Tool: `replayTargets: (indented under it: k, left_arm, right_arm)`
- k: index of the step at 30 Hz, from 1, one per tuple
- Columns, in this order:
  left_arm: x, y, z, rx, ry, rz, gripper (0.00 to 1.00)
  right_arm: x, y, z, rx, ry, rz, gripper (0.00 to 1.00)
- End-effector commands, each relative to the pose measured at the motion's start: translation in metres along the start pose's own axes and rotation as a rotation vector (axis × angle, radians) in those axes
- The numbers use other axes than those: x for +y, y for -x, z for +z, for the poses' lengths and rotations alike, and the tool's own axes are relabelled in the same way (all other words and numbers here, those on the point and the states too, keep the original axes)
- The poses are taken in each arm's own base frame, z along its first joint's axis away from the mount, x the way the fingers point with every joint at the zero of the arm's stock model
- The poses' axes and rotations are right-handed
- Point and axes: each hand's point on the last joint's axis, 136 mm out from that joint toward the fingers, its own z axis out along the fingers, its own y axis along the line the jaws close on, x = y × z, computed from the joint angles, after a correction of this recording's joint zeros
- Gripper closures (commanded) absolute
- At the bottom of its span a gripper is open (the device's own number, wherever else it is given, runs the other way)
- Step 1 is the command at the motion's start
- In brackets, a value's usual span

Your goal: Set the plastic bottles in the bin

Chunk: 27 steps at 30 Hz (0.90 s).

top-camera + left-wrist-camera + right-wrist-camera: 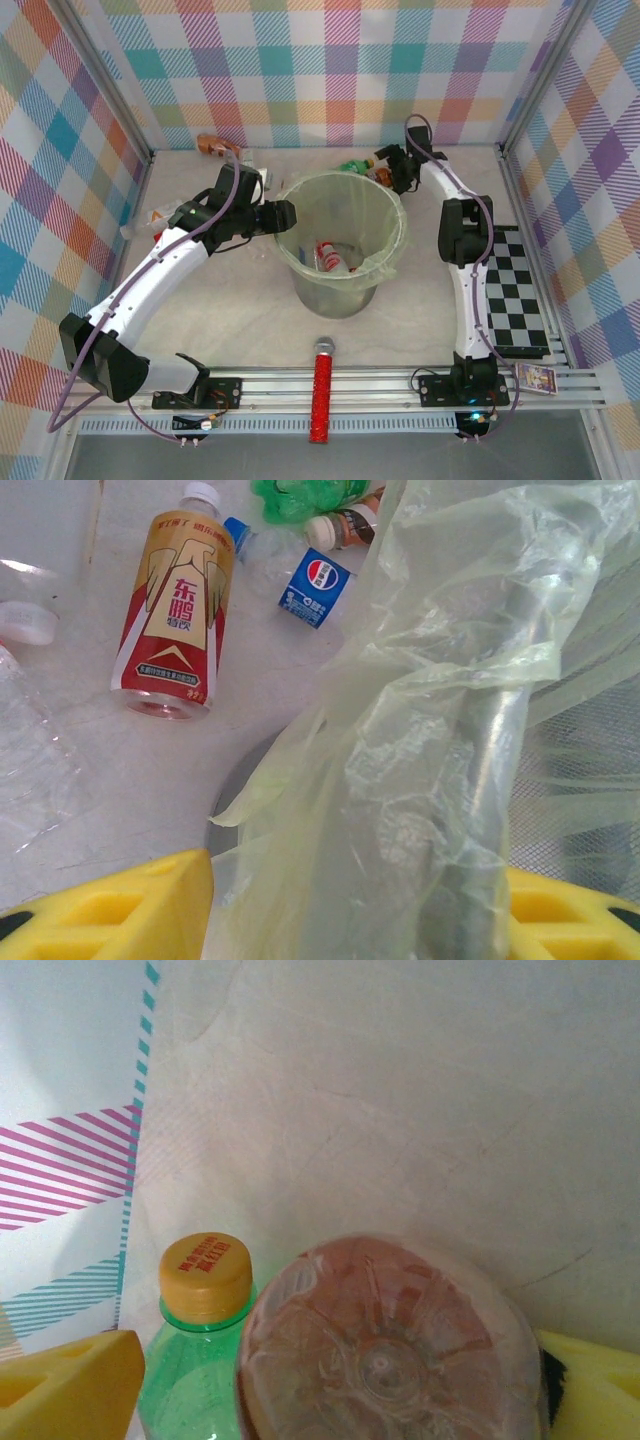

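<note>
At the table's far edge the right fingers (70, 1385) gape round an amber bottle (390, 1350) – green bottle (185, 1390) alongside – likely to lift it, while the left fingers (110, 915) straddle the mid-table bin (335, 288) rim, seemingly steadying it – whether they pinch, I cannot tell.

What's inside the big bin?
A pale green bag lines the bin. On the bottom lies a bottle with a red label. The near wall and bag folds hide the rest of the bottom.
</note>
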Motion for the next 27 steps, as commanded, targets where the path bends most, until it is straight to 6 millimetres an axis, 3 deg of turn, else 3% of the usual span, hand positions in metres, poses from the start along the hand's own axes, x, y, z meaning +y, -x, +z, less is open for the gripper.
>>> replayTargets:
  k: [1, 9, 18, 24, 27]
  left_arm:
    - [0.013, 0.001, -0.009, -0.003, 0.052, 0.015, 0.43]
    - [0.013, 0.001, -0.01, -0.005, 0.053, 0.01, 0.43]
    - [0.012, 0.003, -0.011, -0.016, 0.045, 0.01, 0.43]
    - [0.009, 0.005, -0.013, -0.025, 0.032, 0.017, 0.43]
    - [0.007, 0.005, -0.014, -0.029, 0.018, 0.021, 0.43]
  right_arm:
    - [-0.014, -0.005, 0.011, 0.003, -0.05, 0.024, 0.13]
    - [-0.015, 0.003, 0.0, -0.038, -0.067, 0.036, 0.27]
    - [-0.002, 0.019, -0.036, -0.076, -0.036, 0.017, 0.4]
    - [0.006, 0.03, -0.073, -0.105, -0.007, -0.016, 0.44]
    - [0.009, 0.039, -0.103, -0.139, -0.001, -0.039, 0.45]
